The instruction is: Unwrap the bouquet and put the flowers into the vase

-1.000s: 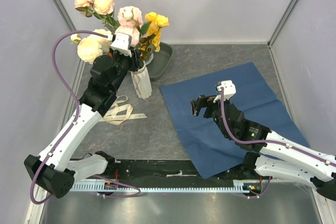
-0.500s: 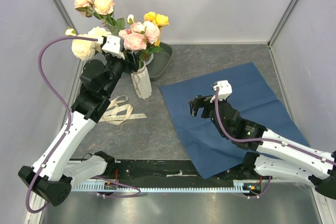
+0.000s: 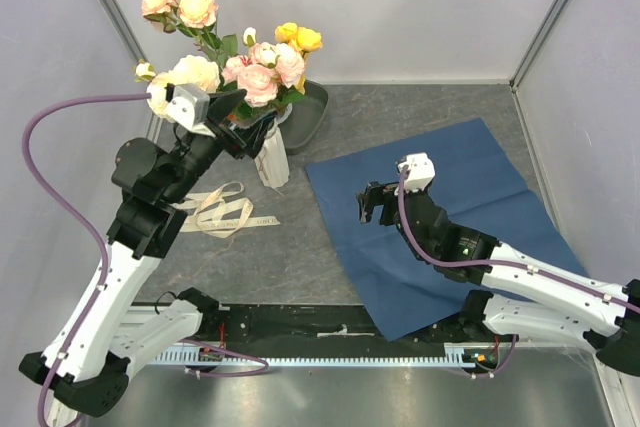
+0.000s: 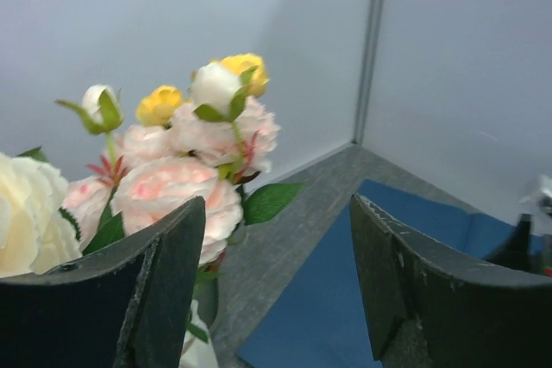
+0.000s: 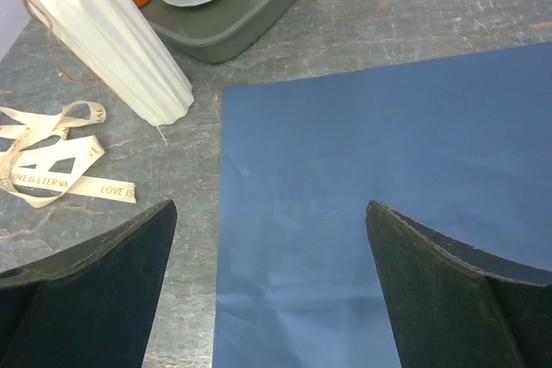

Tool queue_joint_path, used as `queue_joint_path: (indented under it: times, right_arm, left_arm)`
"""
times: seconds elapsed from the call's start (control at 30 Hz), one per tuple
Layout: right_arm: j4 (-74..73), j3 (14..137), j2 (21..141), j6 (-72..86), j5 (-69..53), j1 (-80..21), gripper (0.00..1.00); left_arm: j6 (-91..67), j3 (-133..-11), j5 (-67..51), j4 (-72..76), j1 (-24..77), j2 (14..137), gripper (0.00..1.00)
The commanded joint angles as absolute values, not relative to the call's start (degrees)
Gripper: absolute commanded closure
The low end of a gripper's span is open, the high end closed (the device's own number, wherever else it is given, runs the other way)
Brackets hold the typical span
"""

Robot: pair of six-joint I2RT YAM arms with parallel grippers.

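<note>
- Blue wrapping paper (image 3: 450, 217) lies spread flat on the right of the table. The printed ribbon (image 5: 60, 157) lies loose on the left, so I judge the unwrapping done.
- The flowers (image 3: 250, 62) stand in the vase (image 3: 270, 162), stems down in its mouth and blooms fanned out above it. The vase is upright at the back left, just beside the grey tray (image 3: 312, 112).
- The change is on my left arm. A second ago the left gripper (image 4: 276, 213) was in among the stems at the vase mouth. It has since let go and drawn back toward me.
- Its fingers now stand well apart with nothing between them; through the gap I see blooms, the table top, the blue sheet and the far wall.
- The pink heads shifted a little on release and have settled. The bunch holds itself up without the arm.
- The right gripper (image 5: 267, 221) has barely moved. It hovers over the left side of the blue sheet, jaws wide and empty.
- My reading is that the placing is essentially complete. What remains is to pull the left arm clear without brushing the leaves and tipping the vase.
</note>
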State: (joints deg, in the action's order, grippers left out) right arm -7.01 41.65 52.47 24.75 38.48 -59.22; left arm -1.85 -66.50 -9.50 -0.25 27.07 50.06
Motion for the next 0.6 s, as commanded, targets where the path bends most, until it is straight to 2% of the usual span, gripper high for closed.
queue_joint_path:
  times: [0.0,0.2,0.37,0.47,0.57]
  right_arm:
    - [-8.86,43.94,54.05,27.5,41.92,-58.97,0.02]
    - [-19.13,47.46,56.6,30.93,47.18,-58.89,0.02]
    - [-30.29,49.57,57.22,36.56,51.67,-58.8,0.02]
    - [-33.39,48.52,54.59,37.88,53.0,-58.8,0.02]
    - [-34.36,47.55,46.36,36.57,53.0,-58.97,0.02]
  left_arm:
    - [-7.2,-68.21,-20.55,4.04,26.89,48.34,0.27]
    - [-11.86,-68.91,-34.16,7.55,26.89,50.18,0.31]
    - [-18.54,-68.55,-40.86,12.13,27.77,54.56,0.31]
    - [-19.42,-69.43,-42.71,12.04,30.74,57.29,0.32]
    - [-16.18,-71.01,-42.45,9.15,36.44,58.44,0.31]
